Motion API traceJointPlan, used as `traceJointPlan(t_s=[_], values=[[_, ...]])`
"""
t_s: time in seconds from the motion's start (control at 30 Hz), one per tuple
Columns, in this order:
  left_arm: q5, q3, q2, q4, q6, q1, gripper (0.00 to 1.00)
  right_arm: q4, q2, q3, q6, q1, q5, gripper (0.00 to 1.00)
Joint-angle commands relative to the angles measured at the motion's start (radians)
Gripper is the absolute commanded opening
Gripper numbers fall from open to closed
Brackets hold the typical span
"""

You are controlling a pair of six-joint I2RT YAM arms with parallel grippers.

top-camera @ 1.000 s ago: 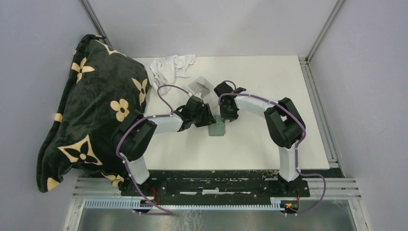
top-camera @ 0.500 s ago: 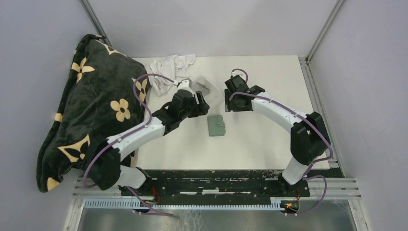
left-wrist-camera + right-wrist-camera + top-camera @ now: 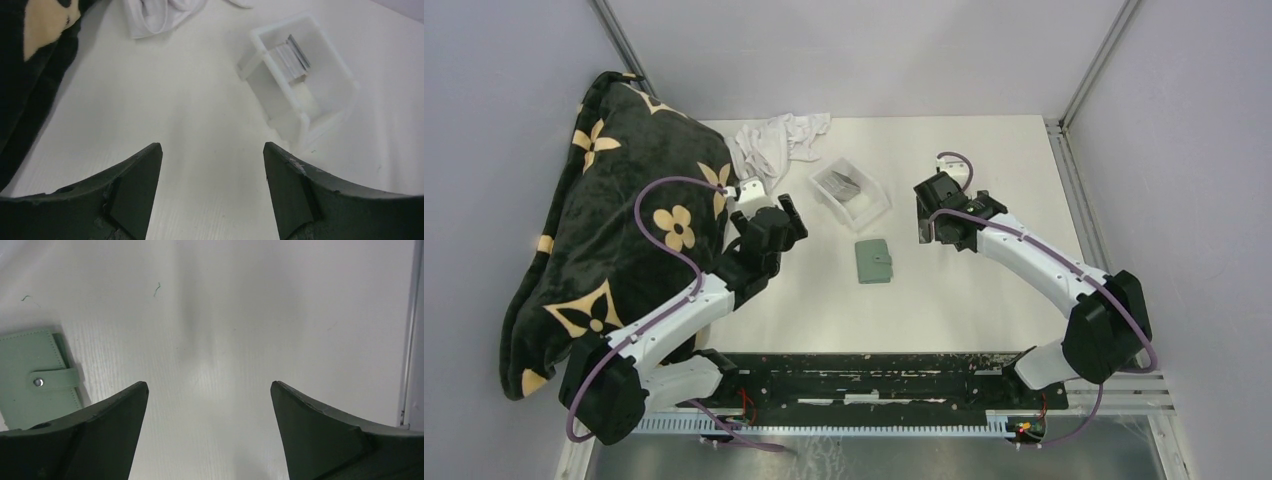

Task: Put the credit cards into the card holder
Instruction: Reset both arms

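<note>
Lying snapped shut, the flat grey-green folding card holder (image 3: pixel 875 261) has the left gripper (image 3: pixel 776 212) at ten o'clock and the right gripper (image 3: pixel 929 226) at two, both wide and empty, while thin silvery credit cards (image 3: pixel 844 185), likely stiff and slick, sit in a clear plastic tray (image 3: pixel 871 211) at twelve, best pinched edgewise.

No writing, number or brand name can be read anywhere. The dark blanket (image 3: pixel 614 230) at the left edge of the surface (image 3: pixel 984 160) bears only cream flower and four-point star emblems, with no legible letters. The credit cards (image 3: pixel 295 52) in the clear tray (image 3: pixel 327 117) are too small to show any print.
</note>
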Motion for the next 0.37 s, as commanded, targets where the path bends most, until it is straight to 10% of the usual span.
traceJointPlan(t_s=[0.0,0.33], values=[[-0.121,-0.041,-0.027,0.048,0.086,0.005,0.84,-0.081,-0.037,0.064,0.006,-0.004,0.132,1.0],[-0.117,-0.06,-0.034,0.033,0.076,0.007,0.87,0.061,-0.212,-0.055,-0.047,-0.006,0.125,0.99]])
